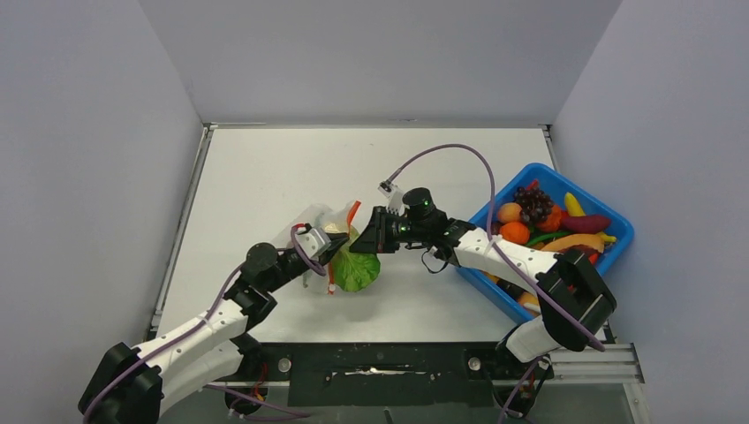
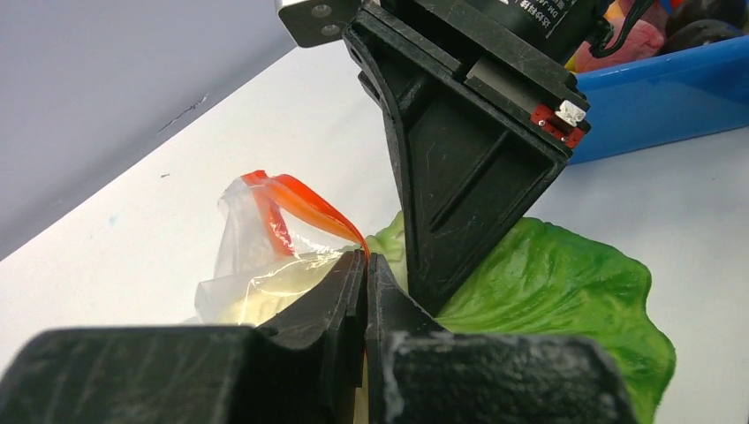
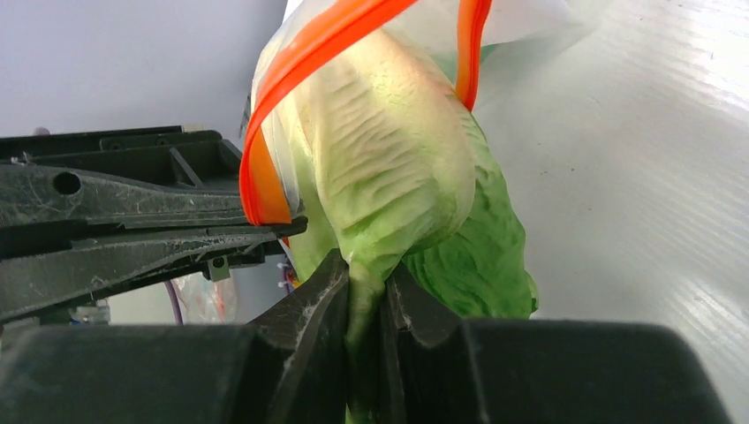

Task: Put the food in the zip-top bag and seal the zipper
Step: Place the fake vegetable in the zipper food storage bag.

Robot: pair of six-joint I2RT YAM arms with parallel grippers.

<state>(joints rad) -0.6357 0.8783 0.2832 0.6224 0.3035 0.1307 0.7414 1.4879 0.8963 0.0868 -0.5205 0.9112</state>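
Observation:
The clear zip-top bag [image 1: 320, 223] lies crumpled at the table's middle, its orange-red zipper [image 2: 305, 201] arching up at the mouth. My left gripper [image 2: 366, 258] is shut on the zipper edge and holds the mouth up. A green lettuce leaf [image 1: 356, 269] hangs at the bag's mouth, pinched by its green part in my right gripper [image 3: 364, 276]. In the right wrist view the leaf [image 3: 397, 168] passes partly through the orange zipper loop [image 3: 291, 79]. The rest of the food [image 1: 548, 221] lies in the blue bin.
A blue plastic bin [image 1: 618, 231] with several toy fruits and vegetables stands at the right, close to my right arm. Grey walls close in the table on three sides. The two grippers are nearly touching at the bag's mouth.

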